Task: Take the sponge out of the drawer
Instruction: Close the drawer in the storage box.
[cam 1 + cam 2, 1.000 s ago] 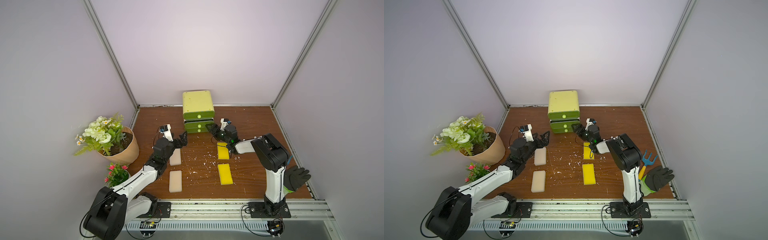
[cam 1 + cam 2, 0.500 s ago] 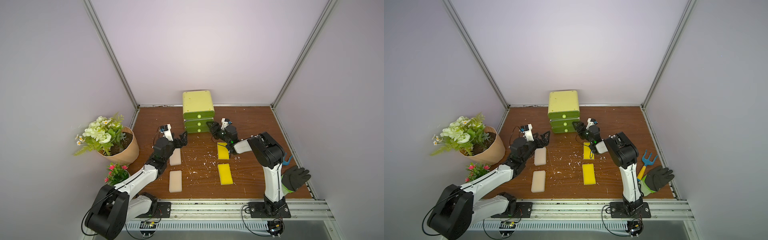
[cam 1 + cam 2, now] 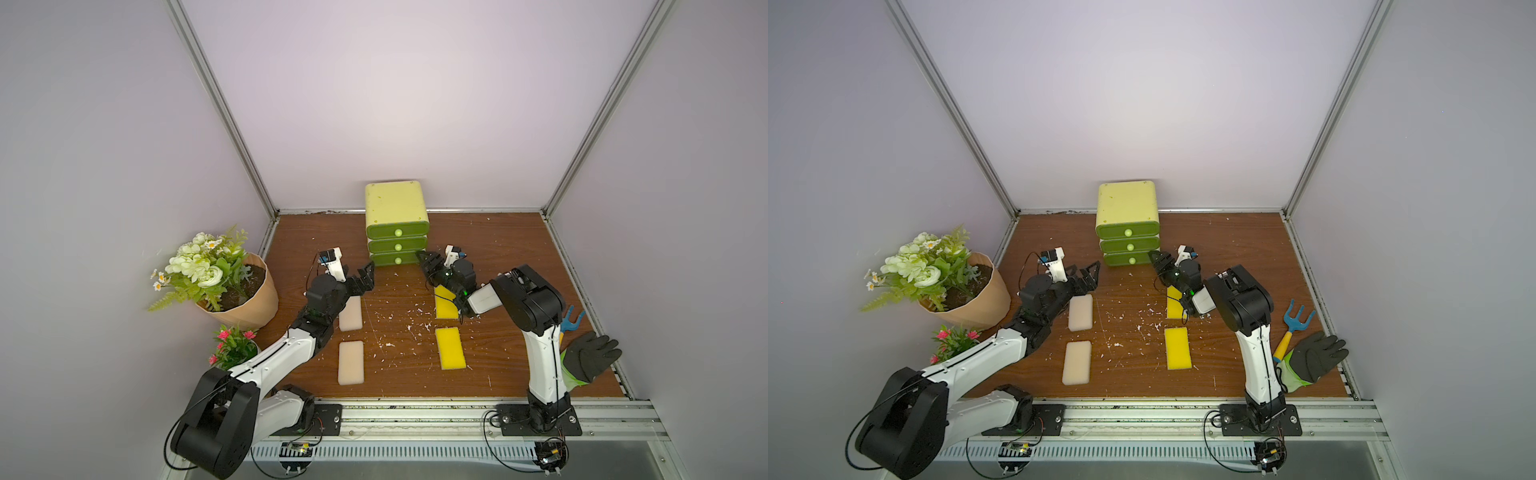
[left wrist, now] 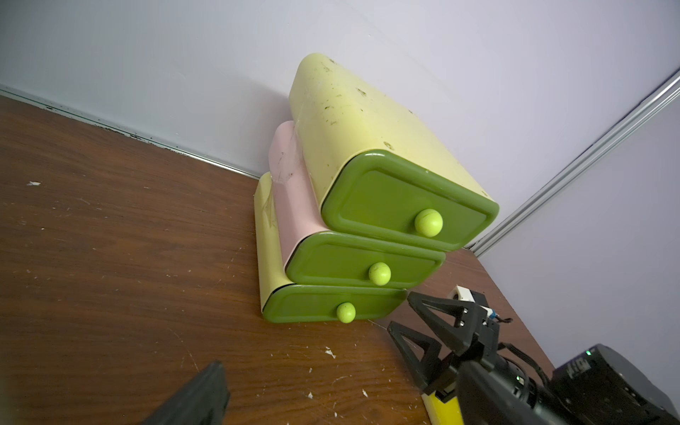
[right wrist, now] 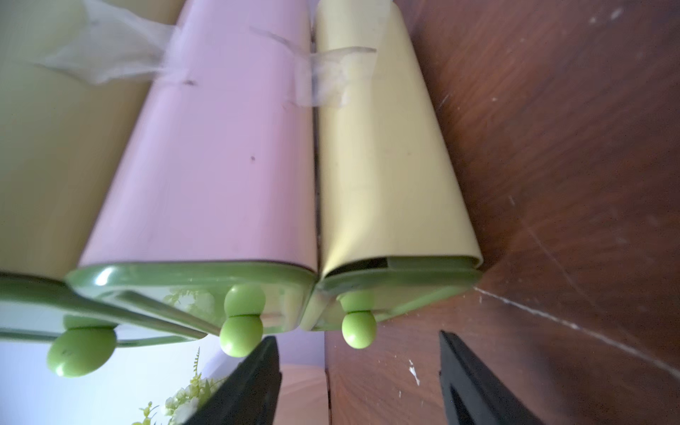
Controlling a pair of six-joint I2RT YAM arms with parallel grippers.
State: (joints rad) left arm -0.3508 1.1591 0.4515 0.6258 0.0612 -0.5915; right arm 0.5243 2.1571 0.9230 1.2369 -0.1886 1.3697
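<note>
On my feed the wooden bench [image 3: 498,249] fills the lower half of both top views, and the green drawer unit [image 3: 397,203] stands at its far edge, centre frame, against the back wall. All three of its drawers read as shut. In the right wrist view the bottom drawer [image 5: 397,283] shows only a thin dark slit along one edge. The sponge I'm after must be inside one of them; I can't see it.

My left end effector [image 3: 365,276] hovers left of the unit with its jaws spread wide and holding nothing. My right end effector [image 3: 427,259] sits just right of the bottom drawer, jaws apart and empty.

Four sponges lie out on the bench: two beige sponges [image 3: 351,362] left of centre and two yellow sponges [image 3: 452,348] right of centre.

In the right wrist view the bottom knob [image 5: 358,329] sits between my open jaws, apparently untouched. I judge the job barely begun: grip the knob, pull, lift the sponge out
</note>
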